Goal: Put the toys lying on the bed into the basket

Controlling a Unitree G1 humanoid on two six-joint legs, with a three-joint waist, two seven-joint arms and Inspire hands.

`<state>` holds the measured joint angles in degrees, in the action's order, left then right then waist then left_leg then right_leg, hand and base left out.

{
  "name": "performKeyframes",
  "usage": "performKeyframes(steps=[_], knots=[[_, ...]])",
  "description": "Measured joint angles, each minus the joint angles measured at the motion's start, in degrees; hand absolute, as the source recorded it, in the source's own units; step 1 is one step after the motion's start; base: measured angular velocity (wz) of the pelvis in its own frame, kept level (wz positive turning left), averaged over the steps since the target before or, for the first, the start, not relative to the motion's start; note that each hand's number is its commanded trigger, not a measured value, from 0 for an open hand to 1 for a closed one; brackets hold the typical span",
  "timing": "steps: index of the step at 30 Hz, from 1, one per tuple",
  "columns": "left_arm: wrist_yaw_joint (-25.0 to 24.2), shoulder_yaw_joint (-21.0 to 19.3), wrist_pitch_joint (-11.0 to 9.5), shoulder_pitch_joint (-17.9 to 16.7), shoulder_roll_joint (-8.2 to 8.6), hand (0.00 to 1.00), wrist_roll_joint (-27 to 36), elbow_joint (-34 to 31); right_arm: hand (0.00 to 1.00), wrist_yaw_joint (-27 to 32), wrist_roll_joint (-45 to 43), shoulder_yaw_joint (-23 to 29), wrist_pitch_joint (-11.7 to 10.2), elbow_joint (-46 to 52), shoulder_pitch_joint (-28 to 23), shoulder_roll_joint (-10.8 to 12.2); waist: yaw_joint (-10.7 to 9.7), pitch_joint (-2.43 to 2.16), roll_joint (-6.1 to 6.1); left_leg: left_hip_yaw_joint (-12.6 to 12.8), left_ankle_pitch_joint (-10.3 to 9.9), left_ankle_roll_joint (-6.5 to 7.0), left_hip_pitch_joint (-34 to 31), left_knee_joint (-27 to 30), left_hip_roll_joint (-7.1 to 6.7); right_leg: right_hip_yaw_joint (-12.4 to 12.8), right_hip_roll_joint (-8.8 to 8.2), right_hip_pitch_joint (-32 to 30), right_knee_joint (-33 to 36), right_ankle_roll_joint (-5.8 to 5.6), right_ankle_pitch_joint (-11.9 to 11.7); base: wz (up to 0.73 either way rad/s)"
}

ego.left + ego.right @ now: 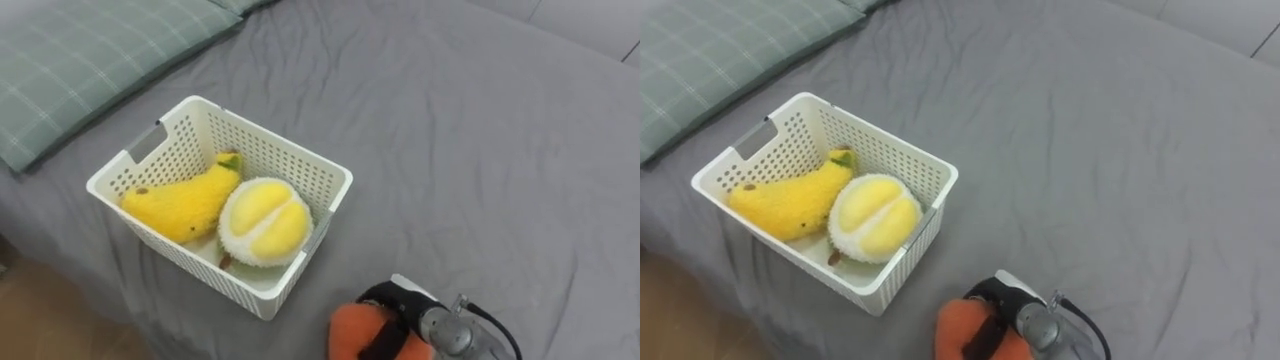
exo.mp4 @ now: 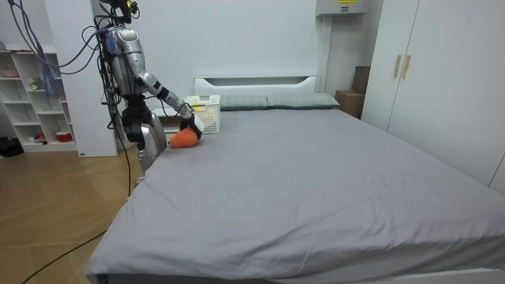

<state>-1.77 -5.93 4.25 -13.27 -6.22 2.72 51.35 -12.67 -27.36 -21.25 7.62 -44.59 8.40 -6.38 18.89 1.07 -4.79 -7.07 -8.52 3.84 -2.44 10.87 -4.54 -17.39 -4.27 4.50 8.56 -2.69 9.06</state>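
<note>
Grey bed (image 1: 480,150) carries the white basket (image 1: 175,150) already holding a yellow plush (image 1: 180,205) and durian plush (image 1: 262,222), with the right robot hand (image 1: 392,325) closing round an orange toy (image 1: 352,328) beside it, apparently for dropping in.

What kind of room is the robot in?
Most likely a bedroom: there is a big bed with a grey sheet, green pillows at its head, and a tall white wardrobe beside it.
</note>
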Motion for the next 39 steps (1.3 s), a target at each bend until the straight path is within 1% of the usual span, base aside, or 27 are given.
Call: performKeyframes(steps=[3,4,6,14,18,19,20,21,24,26,28,31,33,35,37,39], knots=[[0.02,-0.03,-0.03,-0.1,0.13,0.0,-0.01,0.54,1.0,0.02,-0.03,0.01,-0.01,-1.73,-0.01,0.31,0.32,0.12,0.22,-0.31,0.0,0.0,0.02,0.16,-0.07,-0.06,0.0,0.19,-0.02,0.0,0.0,0.06],[0.05,-0.02,0.03,-0.24,0.15,0.0,-0.02,0.56,1.0,0.0,-0.02,0.0,-0.01,-1.77,-0.01,0.32,0.35,0.23,0.38,-0.42,0.0,-0.01,-0.03,0.3,-0.09,-0.08,0.0,0.24,-0.02,0.0,0.01,0.05],[0.08,-0.03,0.28,-0.31,0.2,0.0,-0.03,0.57,1.0,0.03,-0.02,0.01,-0.01,-1.77,-0.01,0.32,0.34,0.26,0.44,-0.62,0.0,-0.01,-0.12,0.48,-0.14,-0.11,0.0,0.3,-0.01,0.0,0.01,0.06],[0.09,-0.09,0.35,-0.04,0.52,0.0,0.02,1.53,1.0,0.11,-0.03,0.01,-0.13,-2.19,-0.12,0.39,0.28,0.18,0.81,-0.88,0.02,-0.04,0.16,0.75,-0.22,-0.38,-0.02,0.75,-0.01,0.0,0.01,0.01],[0.03,0.05,0.31,-0.08,0.54,0.0,0.04,1.51,1.0,0.15,0.15,0.08,-0.21,-1.35,-0.12,0.33,-0.2,0.18,1.05,-0.94,0.01,-0.04,0.17,0.83,-0.27,-0.26,-0.04,0.97,-0.02,-0.01,0.01,0.0],[0.02,0.07,0.23,-0.1,0.53,0.0,0.03,1.49,1.0,0.14,0.15,0.08,-0.21,-0.5,-0.13,0.2,-0.39,0.19,1.09,-0.94,0.01,-0.04,0.16,0.87,-0.27,-0.14,-0.04,0.97,-0.02,-0.01,0.02,0.0],[0.01,0.07,0.12,-0.18,0.52,0.0,0.02,1.43,1.0,0.14,0.13,0.24,-0.21,1.06,-0.13,-0.08,-1.19,0.14,1.13,-0.96,0.01,-0.05,0.14,0.91,-0.27,-0.07,-0.04,1.01,-0.02,-0.01,0.02,0.0],[0.0,0.07,0.08,-0.28,0.51,0.0,0.04,1.42,1.0,0.16,0.13,0.38,-0.21,2.08,-0.13,-0.21,-1.4,0.14,1.2,-0.96,0.02,-0.05,0.11,0.92,-0.28,-0.06,-0.04,1.01,-0.02,-0.01,0.02,0.0],[-0.03,0.4,0.12,-0.68,0.37,0.0,-0.18,0.52,1.0,1.19,0.07,1.54,-0.26,7.19,-0.09,-0.98,-2.16,-0.13,1.51,-0.83,0.02,-0.04,0.2,1.01,-0.27,0.06,-0.06,1.03,0.01,-0.01,0.02,0.0],[-0.07,0.37,0.12,-0.76,0.41,0.0,-0.53,0.23,1.0,1.77,-0.02,3.81,-0.23,10.48,-0.07,-1.05,-2.63,-0.41,1.74,-0.6,0.03,-0.03,0.35,1.0,-0.24,0.09,-0.08,1.03,0.05,-0.01,0.02,-0.05],[-0.08,0.27,0.17,-0.72,0.39,0.0,-0.66,0.29,1.0,2.12,0.05,4.98,-0.12,13.75,-0.08,-1.13,-3.07,-0.42,1.84,-0.32,0.03,-0.02,0.72,0.9,-0.2,0.11,-0.09,1.06,0.05,-0.01,0.02,-0.09],[-0.08,0.22,0.53,-0.42,0.21,0.0,-0.81,0.53,1.0,3.59,0.49,5.18,-0.02,18.57,-0.08,-2.6,-3.26,-0.41,1.84,0.21,0.02,0.01,1.13,0.77,-0.14,0.19,-0.16,1.21,0.05,-0.01,0.02,-0.09],[-0.08,0.35,0.53,-0.37,0.21,0.0,-0.6,0.48,1.0,3.88,1.81,6.02,0.0,21.7,-0.04,-3.33,-4.05,-0.42,1.75,0.59,0.03,0.08,1.32,0.75,-0.12,0.5,-0.2,1.28,0.07,-0.01,0.02,-0.07],[-0.08,0.36,0.52,-0.37,0.08,0.0,-0.6,0.46,1.0,4.86,3.34,7.63,-0.02,25.41,0.27,-3.64,-4.65,-0.41,1.76,1.21,0.08,0.19,2.23,0.19,-0.08,1.48,-0.24,1.68,0.1,-0.01,0.02,-0.14],[-0.07,0.38,0.51,-0.3,-0.09,0.0,-0.81,0.47,1.0,5.72,3.37,8.43,-0.09,26.85,1.12,-3.75,-4.97,-0.3,1.7,1.88,0.11,0.25,3.01,-0.31,0.02,1.96,-0.25,1.95,0.11,-0.01,0.02,-0.21],[-0.06,0.38,0.51,-0.32,-0.2,0.0,-0.81,0.48,1.0,6.32,3.61,9.31,-0.12,27.57,1.93,-4.04,-5.54,-0.28,1.52,2.31,0.04,0.35,3.24,-0.53,0.04,2.64,-0.25,2.02,0.12,-0.01,0.02,-0.16]])
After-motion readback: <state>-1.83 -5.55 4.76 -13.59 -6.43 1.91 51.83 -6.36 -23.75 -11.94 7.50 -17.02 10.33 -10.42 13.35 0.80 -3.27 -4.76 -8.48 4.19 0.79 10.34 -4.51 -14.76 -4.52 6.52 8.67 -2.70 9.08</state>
